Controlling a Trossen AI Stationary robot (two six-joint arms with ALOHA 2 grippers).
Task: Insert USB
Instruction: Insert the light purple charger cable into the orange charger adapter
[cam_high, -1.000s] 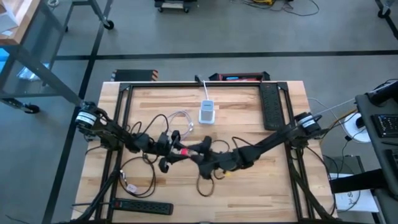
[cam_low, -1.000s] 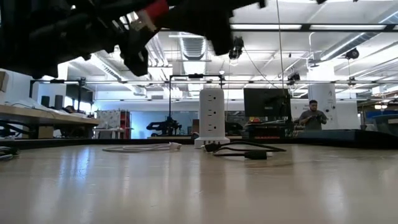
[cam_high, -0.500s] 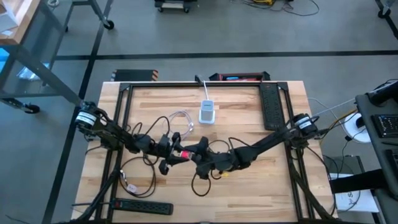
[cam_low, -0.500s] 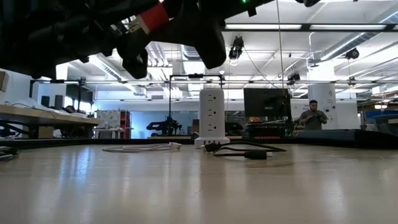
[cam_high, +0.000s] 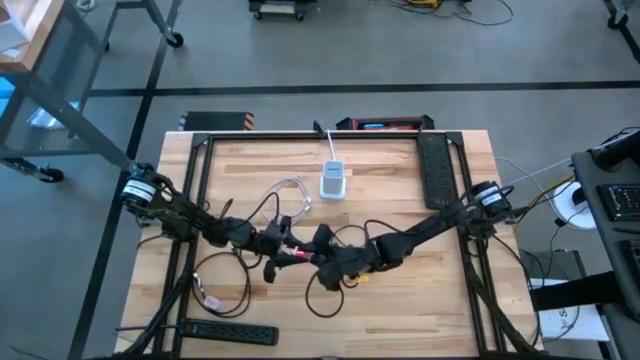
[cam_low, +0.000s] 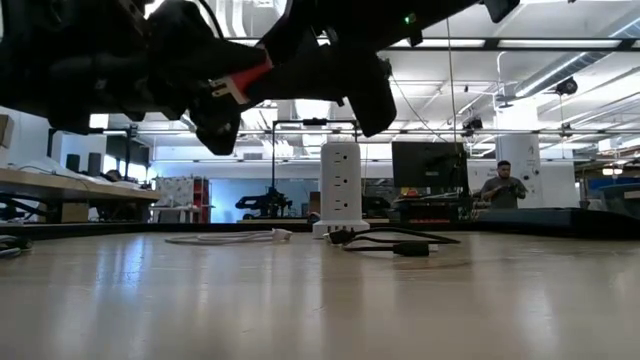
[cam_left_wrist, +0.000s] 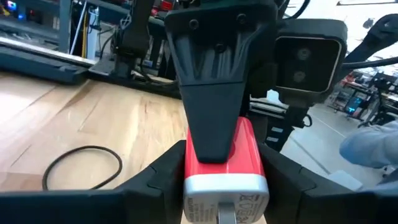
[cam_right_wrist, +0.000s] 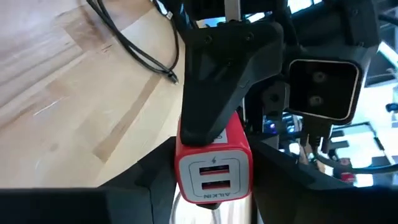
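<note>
**Red Charger Between Both Grippers**

The left gripper (cam_high: 283, 249) jaws are clamped on the red charger (cam_high: 297, 252), holding it above the table (cam_high: 400, 190). The right gripper (cam_high: 313, 255) jaws straddle the same charger from the opposite side; contact cannot be confirmed. A white power tower (cam_high: 332, 180) stands well apart.

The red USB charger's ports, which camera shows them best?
The right wrist view: the red USB charger faces it, both ports visible, gripped between dark fingers. The left wrist view shows its opposite end, with a metal prong. The low view catches only a red sliver among the arms above the table; the high view a red speck.
</note>
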